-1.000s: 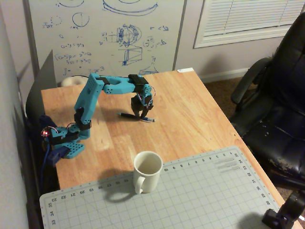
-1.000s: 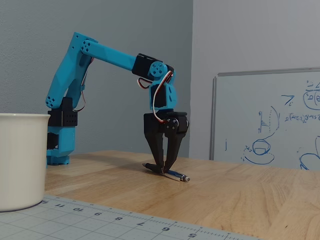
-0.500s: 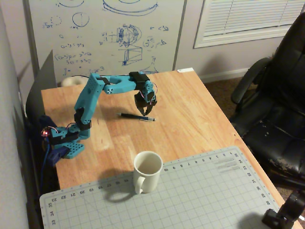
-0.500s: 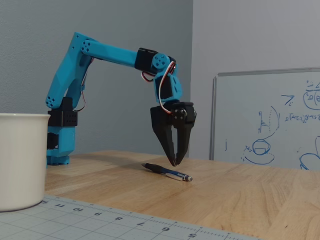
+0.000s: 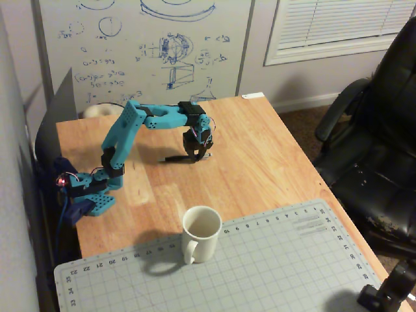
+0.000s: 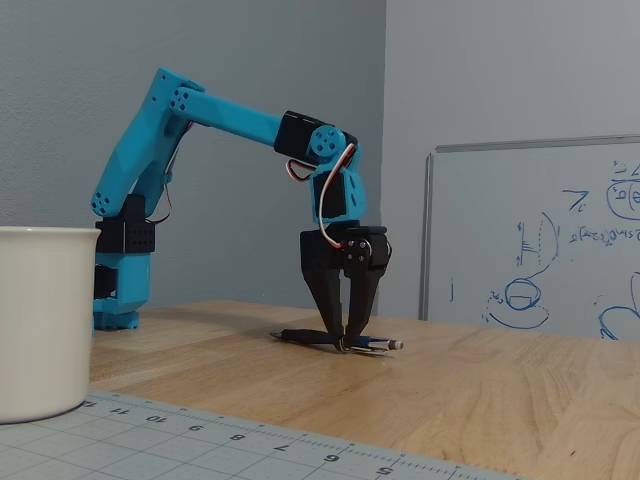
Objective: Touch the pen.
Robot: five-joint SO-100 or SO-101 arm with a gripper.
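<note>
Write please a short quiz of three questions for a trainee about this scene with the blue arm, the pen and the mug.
1. True or false: the gripper has its fingers down at the pen.
2. Where does the white mug stand? A) on the grey cutting mat B) on the office chair C) on the arm's base
3. Fill in: the pen lies flat on the wooden ____.

Key: 1 true; 2 A; 3 table.
</note>
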